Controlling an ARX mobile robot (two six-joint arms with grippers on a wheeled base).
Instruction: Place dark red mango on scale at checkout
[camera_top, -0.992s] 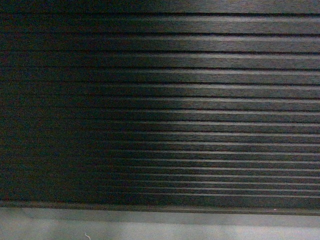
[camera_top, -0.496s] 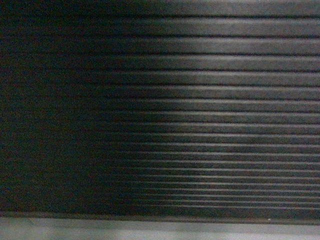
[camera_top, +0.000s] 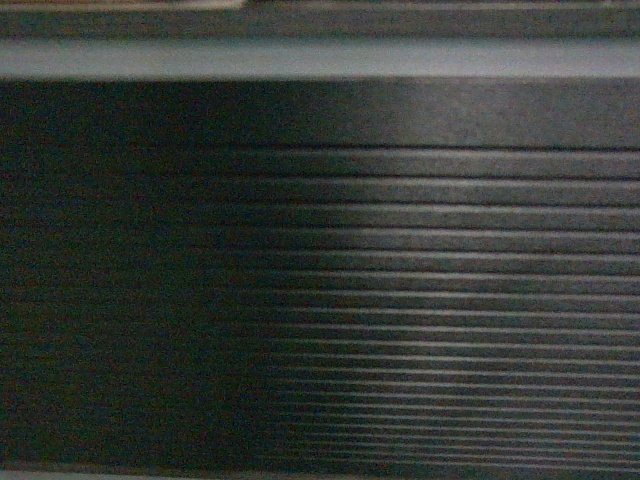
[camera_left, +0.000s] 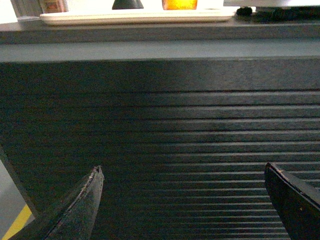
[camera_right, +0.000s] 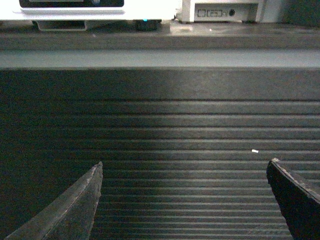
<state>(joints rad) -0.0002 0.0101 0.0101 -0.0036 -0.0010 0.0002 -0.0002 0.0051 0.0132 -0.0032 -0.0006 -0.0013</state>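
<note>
The ribbed front panel of the checkout (camera_top: 400, 300) fills nearly the whole head view, its ribs running level from left to right, with the pale edge of the bench top (camera_top: 320, 58) crossing near the upper border. This dark wall stands between both arms and everything on top.

In the left wrist view the left hand (camera_left: 182, 200) faces the panel with its two dark fingers (camera_left: 80, 210) spread wide apart and nothing between them. Far above, on the bench, lies a beige tray (camera_left: 135, 17) carrying the bottoms of a few things: a dark cone-shaped base (camera_left: 127, 4), an orange-yellow container (camera_left: 179, 4) and a reddish item (camera_left: 52, 5) at the left; they are cut off by the frame and cannot be identified further. At the lower left corner a strip of grey floor with a yellow line (camera_left: 15, 227) shows.

In the right wrist view the right hand (camera_right: 185, 200) is likewise spread wide and empty, low before the ribs. On the bench above sits the scale (camera_right: 85, 10), white with a dark display strip along its front, seen only at its lower edge, its long side running left to right. To its right stands a white box with ports (camera_right: 225, 10).

The dark red mango appears in no view, so its position and its long axis cannot be told.
</note>
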